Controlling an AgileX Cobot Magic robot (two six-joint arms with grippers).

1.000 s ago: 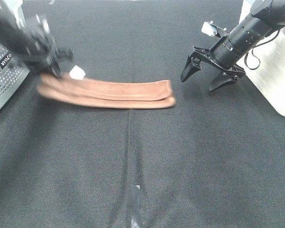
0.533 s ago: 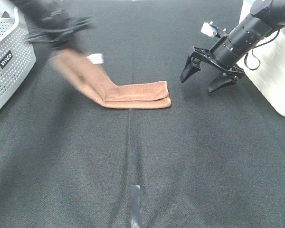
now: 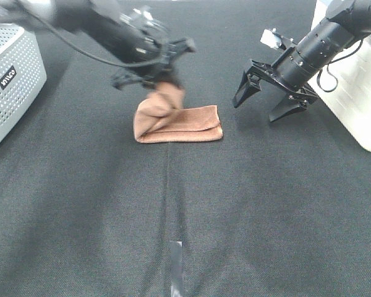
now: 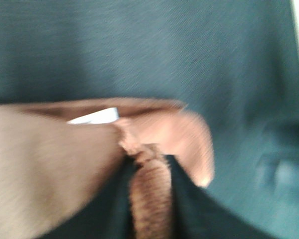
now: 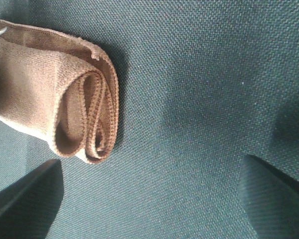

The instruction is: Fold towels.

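Observation:
The brown towel (image 3: 188, 124) lies on the black table as a short folded pad. Its left end rises in a hump to my left gripper (image 3: 165, 85), which hovers just above the pad's back left part. In the left wrist view a strip of the towel (image 4: 148, 196) is pinched between the two dark fingers, and the white tag (image 4: 94, 116) shows beyond it. My right gripper (image 3: 271, 102) hangs open to the right of the towel, apart from it. The right wrist view shows the towel's rolled hem end (image 5: 84, 114) ahead of the wide-open right gripper (image 5: 149, 199).
A white perforated basket (image 3: 12, 74) stands at the left edge. A white container (image 3: 358, 93) sits at the right edge behind the right arm. A short strip of tape (image 3: 177, 266) marks the table near the front.
My left gripper has swung up and to the right with the towel's left end, doubling the long strip over its right half. The right arm has stayed in place.

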